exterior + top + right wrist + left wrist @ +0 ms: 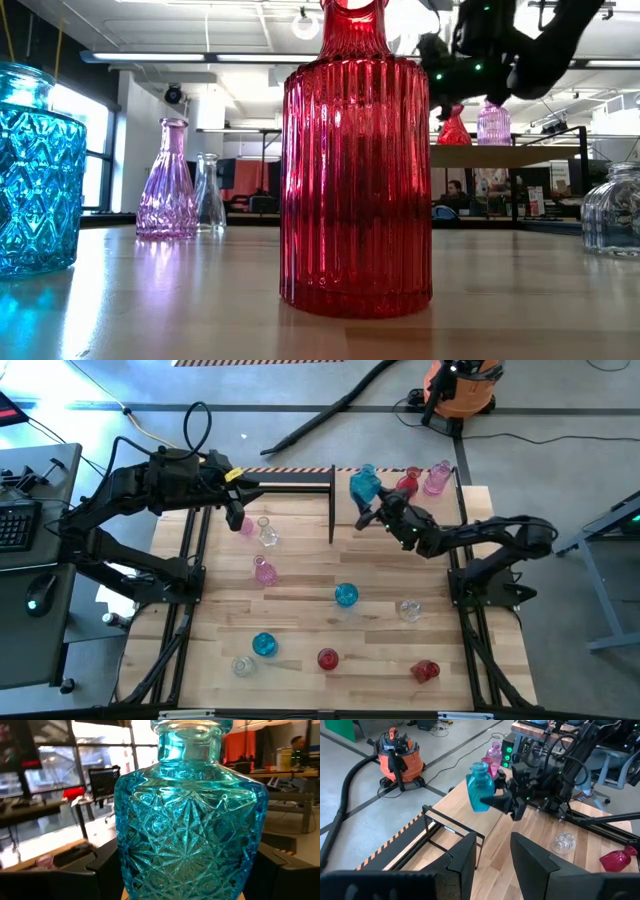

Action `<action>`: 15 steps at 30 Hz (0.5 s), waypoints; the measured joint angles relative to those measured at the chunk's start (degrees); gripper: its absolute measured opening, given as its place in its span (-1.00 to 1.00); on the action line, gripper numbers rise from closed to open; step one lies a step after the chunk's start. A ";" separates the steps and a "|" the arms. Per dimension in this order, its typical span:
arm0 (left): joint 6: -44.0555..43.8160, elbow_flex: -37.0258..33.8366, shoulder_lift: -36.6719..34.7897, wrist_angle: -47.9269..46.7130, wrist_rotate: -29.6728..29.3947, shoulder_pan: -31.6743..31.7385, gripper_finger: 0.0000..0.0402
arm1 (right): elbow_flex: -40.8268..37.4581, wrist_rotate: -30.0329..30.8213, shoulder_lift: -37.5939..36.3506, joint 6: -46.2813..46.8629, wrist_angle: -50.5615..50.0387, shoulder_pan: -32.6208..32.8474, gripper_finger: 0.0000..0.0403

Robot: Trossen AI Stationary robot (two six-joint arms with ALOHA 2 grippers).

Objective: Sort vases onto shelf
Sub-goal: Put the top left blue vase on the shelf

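Twelve vases show from above: three blue (346, 595), three pink (264, 571), three red (327, 659), three clear (409, 610). One blue vase (364, 484) sits between the right gripper's (375, 510) fingers.

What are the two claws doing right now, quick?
Left gripper: open, empty.
Right gripper: closed on a blue vase by the shelf.

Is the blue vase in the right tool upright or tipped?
Upright. In the left wrist view the blue vase hangs neck-up, held by the right tool above the shelf; the right wrist view agrees.
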 joint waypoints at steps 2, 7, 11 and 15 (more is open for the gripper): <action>0.02 0.00 0.00 -0.02 0.00 0.00 -0.44 | 1.20 -0.22 1.82 -0.47 0.32 0.00 0.33; 0.02 0.00 0.00 -0.02 0.00 0.00 -0.44 | 4.82 -0.05 6.50 -2.75 0.42 0.02 0.33; 0.01 0.00 0.00 -0.02 0.00 0.00 -0.44 | 7.56 1.01 9.93 -3.07 0.59 0.00 0.33; 0.02 0.00 0.00 -0.02 0.00 0.00 -0.44 | 8.40 3.93 12.24 -3.06 2.71 0.00 0.33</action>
